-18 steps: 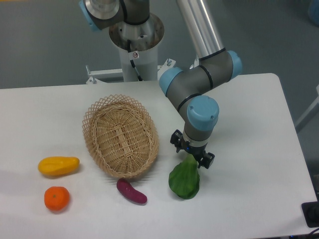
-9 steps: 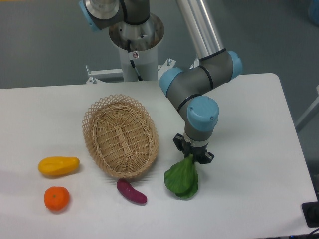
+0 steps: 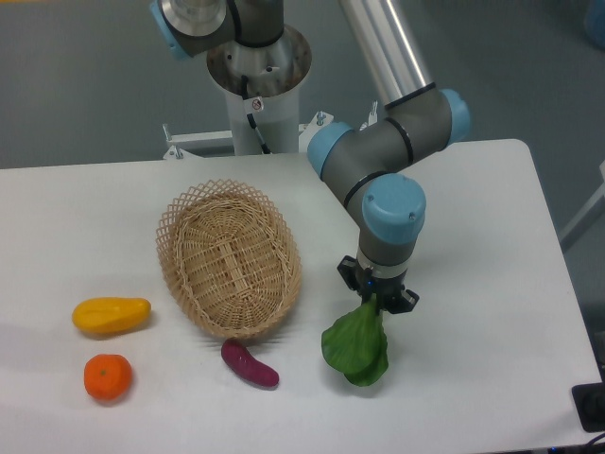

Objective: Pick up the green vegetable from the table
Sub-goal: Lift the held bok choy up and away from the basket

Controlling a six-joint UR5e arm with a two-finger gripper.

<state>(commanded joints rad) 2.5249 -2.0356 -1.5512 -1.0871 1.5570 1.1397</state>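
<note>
A white table [image 3: 492, 236] carries a woven basket [image 3: 229, 258] left of centre, with a yellow fruit [image 3: 112, 314], an orange [image 3: 107, 376] and a purple piece [image 3: 250, 364] toward its front edge. The gripper [image 3: 377, 301] pinches the green vegetable [image 3: 356, 344] by its top, near the front edge, right of the basket.

Bright, even overhead light, soft and diffuse. Table [image 3: 473, 246] reads near-white, close to washed out, but no hard glare patches. Shadows faint and short: a pale grey smudge under the green vegetable [image 3: 355, 345], another along the near rim of the wicker basket [image 3: 229, 257]. Dull sheen on the metal arm tube [image 3: 388, 43] and the blue joint cap [image 3: 394, 209]. Focus sharp across the frame; basket weave resolves cleanly. No motion blur. Edges show little distortion
</note>
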